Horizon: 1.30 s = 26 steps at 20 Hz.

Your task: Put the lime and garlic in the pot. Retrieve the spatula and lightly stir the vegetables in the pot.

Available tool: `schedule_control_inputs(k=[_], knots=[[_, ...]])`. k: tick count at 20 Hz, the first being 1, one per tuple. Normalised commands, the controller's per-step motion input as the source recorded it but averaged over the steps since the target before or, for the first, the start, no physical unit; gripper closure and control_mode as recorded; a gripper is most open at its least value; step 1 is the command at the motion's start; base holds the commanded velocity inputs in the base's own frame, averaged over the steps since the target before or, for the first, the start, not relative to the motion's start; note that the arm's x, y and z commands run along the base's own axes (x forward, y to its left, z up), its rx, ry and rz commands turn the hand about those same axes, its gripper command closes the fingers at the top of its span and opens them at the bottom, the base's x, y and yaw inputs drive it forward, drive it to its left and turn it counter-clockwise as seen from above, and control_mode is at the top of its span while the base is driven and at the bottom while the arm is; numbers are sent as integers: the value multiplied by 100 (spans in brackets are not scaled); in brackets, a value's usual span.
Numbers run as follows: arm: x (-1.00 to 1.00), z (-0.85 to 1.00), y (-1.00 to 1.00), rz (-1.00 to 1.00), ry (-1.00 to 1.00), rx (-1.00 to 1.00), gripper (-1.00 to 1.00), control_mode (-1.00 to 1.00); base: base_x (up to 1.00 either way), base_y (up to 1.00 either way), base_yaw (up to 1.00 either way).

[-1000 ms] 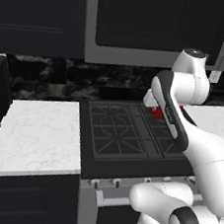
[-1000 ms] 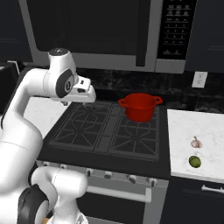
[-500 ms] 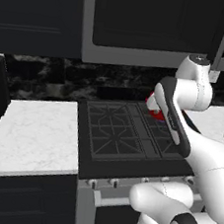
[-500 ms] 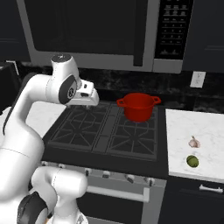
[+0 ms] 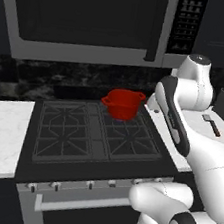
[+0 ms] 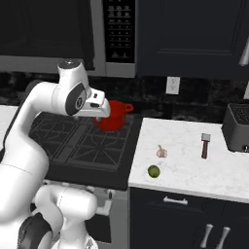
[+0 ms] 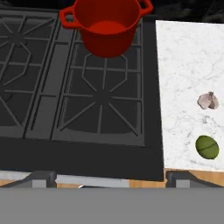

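Setting: a rendered home kitchen.
Cooking: black gas stove (image 5: 96, 134) with cast grates and a row of knobs along its front; a red pot (image 5: 123, 104) stands on the rear burner.
Above stove: built-in microwave (image 5: 95, 20) with a button panel.
Surfaces: white marbled counter (image 6: 194, 160) beside the stove, dark speckled backsplash (image 6: 194, 97) with a wall outlet (image 6: 172, 85).
Storage: dark cabinets (image 6: 189, 36) above, dark drawers with metal handles below.
Appliance: toaster (image 6: 238, 127) on the counter.
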Motion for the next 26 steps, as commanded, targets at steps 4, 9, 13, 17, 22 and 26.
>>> schedule_control_inputs(k=[4, 9, 13, 17, 22, 26], knots=[[0, 0, 0, 0, 0, 0, -100, 100, 44, -49, 0], [0, 0, 0, 0, 0, 0, -100, 100, 30, -54, 0], [0, 0, 0, 0, 0, 0, -100, 100, 1, -29, 0], [0, 0, 0, 0, 0, 0, -100, 100, 34, -12, 0], [0, 0, 0, 0, 0, 0, -100, 100, 36, -7, 0], [0, 0, 0, 0, 0, 0, -100, 100, 0, -2, 0]])
